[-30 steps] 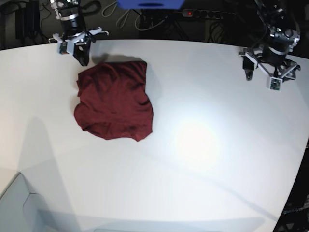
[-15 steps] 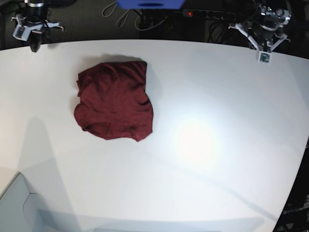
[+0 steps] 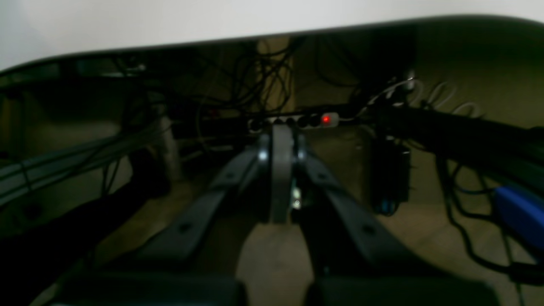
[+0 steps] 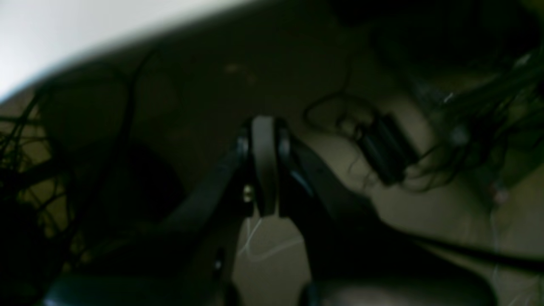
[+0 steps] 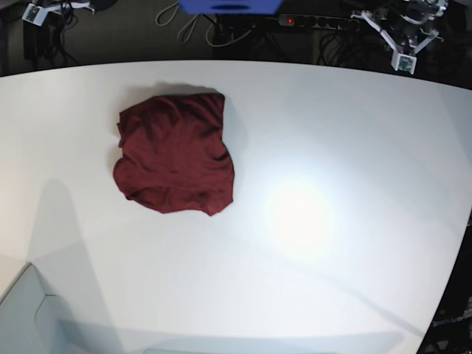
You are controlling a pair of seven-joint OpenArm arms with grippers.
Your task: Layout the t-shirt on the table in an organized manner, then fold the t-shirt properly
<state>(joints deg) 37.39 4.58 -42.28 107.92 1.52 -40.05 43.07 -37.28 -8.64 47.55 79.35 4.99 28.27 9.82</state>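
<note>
The dark maroon t-shirt lies in a compact, rumpled bundle on the left half of the white table, and nothing touches it. Both arms are drawn back past the table's far edge. My left gripper is shut and holds nothing, hanging over the floor with the table's edge above it in the left wrist view. My right gripper is also shut and bare, with a corner of the table at the upper left. In the base view the left arm is at the top right and the right arm at the top left.
Behind the table run a black power strip with a red light, tangled cables and a blue object. A pale grey surface sits at the bottom left corner.
Both arms have pulled back from over the table to beyond its far edge. The left gripper's fingers have come together. The t-shirt has not moved.
</note>
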